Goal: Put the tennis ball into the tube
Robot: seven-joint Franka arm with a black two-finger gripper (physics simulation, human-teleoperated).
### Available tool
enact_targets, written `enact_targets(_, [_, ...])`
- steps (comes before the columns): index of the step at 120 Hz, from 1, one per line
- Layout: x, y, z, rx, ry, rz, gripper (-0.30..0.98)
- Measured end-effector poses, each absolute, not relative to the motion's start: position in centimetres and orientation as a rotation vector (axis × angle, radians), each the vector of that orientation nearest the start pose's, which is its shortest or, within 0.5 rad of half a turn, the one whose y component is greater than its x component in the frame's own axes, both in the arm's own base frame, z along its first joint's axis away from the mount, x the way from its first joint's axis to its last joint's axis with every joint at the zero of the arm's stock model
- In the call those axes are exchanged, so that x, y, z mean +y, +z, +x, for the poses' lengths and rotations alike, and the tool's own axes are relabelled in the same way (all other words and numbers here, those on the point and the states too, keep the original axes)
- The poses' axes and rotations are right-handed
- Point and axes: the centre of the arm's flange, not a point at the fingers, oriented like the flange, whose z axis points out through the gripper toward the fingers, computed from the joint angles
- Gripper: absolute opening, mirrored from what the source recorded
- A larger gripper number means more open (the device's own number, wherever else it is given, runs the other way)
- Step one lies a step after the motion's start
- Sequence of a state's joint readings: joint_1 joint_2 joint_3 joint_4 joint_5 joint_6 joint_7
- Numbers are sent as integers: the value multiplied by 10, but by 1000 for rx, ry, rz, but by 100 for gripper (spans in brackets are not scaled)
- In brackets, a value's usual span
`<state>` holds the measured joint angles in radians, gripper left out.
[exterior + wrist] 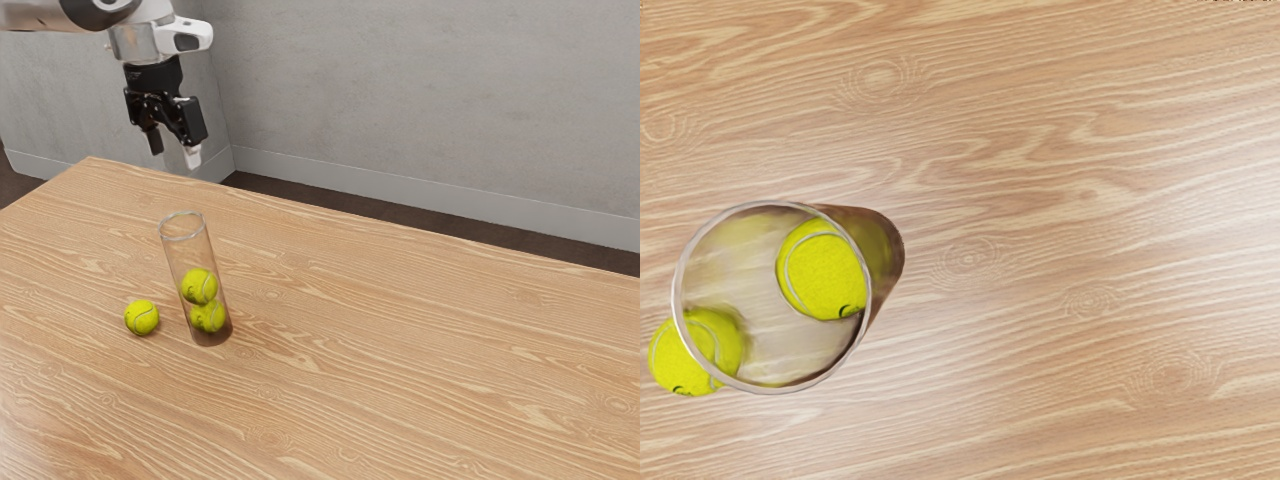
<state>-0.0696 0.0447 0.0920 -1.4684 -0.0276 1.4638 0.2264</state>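
wall: gray concrete look [430, 90], paler baseboard [400, 190], bit of dk brown floor [380, 209] below
table: lt wood [430, 350], wavy grain + knots, kinda shiny twd 7-8 o'clock, ext. view
gripper: blk [174, 150], up approx. 12 o'clock from tube, fingers spread, nothing btwn
tube: clear [178, 260], upright, 2 balls [199, 286] in it
tennis ball: loose [141, 317], on table just beside tube, approx. 8 o'clock tbh

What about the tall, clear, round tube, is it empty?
No, one round yellow-green tennis ball sits above another round yellow-green ball inside the clear tube.
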Motion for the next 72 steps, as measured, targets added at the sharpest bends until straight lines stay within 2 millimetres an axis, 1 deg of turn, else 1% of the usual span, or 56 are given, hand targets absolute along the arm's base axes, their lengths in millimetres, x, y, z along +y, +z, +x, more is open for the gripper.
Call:
enact_targets(24, [2,637,559,314,76,-3150,69])
enact_targets(34, [4,637,559,305,73,-3116,69])
enact_targets(44, [5,626,547,317,49,-3097,69])
enact_targets(50, [7,619,534,337,32,-3091,69])
enact_targets(56, [17,609,525,332,28,-3090,68])
enact_targets(66, [51,586,511,281,28,-3095,69])
enact_targets(72, [60,577,508,294,15,-3093,69])
